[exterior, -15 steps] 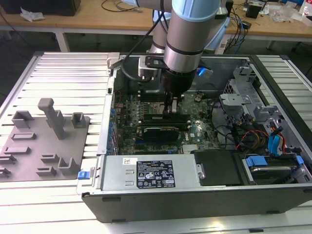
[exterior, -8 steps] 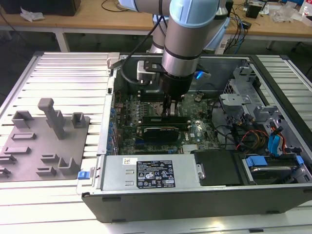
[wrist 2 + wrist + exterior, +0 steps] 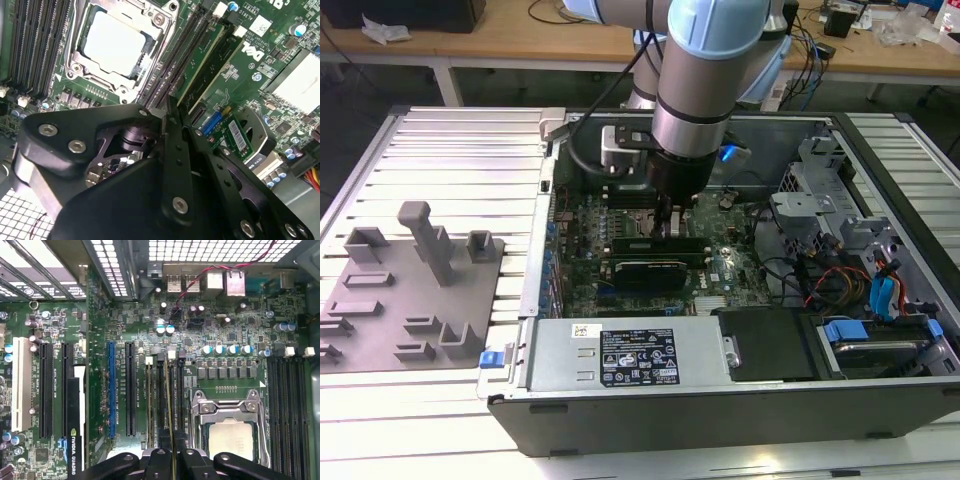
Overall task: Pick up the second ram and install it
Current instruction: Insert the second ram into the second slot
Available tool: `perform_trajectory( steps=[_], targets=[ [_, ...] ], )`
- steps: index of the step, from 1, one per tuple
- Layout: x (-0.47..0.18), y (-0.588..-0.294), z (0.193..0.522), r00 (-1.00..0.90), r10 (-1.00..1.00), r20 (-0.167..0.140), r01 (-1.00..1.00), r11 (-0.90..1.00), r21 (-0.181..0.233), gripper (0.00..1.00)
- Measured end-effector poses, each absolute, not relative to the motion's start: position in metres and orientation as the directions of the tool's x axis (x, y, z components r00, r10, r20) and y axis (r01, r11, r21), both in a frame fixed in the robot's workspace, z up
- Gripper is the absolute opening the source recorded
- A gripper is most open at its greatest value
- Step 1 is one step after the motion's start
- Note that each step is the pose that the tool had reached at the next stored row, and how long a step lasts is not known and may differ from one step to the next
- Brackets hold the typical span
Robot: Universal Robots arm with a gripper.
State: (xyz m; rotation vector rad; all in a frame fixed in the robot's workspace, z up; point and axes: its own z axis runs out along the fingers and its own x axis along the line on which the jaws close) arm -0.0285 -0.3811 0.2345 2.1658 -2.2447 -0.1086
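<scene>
My gripper [image 3: 670, 226] reaches down into the open computer case onto the motherboard [image 3: 720, 270]. In the first wrist view its black fingers [image 3: 159, 462] are shut on the second ram [image 3: 169, 410], a thin green stick seen edge-on. The stick stands along the black memory slots [image 3: 176, 400] beside the processor socket [image 3: 227, 432]. Whether it is fully seated I cannot tell. In the second wrist view the gripper [image 3: 169, 112] meets at the end of the slots [image 3: 175, 65], beside the socket [image 3: 117, 42]. Another green stick [image 3: 202, 57] stands in a neighbouring slot.
A black graphics card [image 3: 640, 272] lies just in front of the gripper, with the grey power supply [image 3: 630, 355] beyond it. Drive cages and coloured cables [image 3: 850, 280] crowd the exterior view's right. A grey fixture block [image 3: 410, 290] sits outside the case on the left.
</scene>
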Motion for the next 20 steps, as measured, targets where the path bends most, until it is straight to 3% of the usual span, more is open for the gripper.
perform_trajectory(
  steps=[20],
  targets=[
    [-0.0267,-0.3809,0.2306,-0.051,-0.998,-0.039,-0.997,0.048,0.065,0.13]
  ],
)
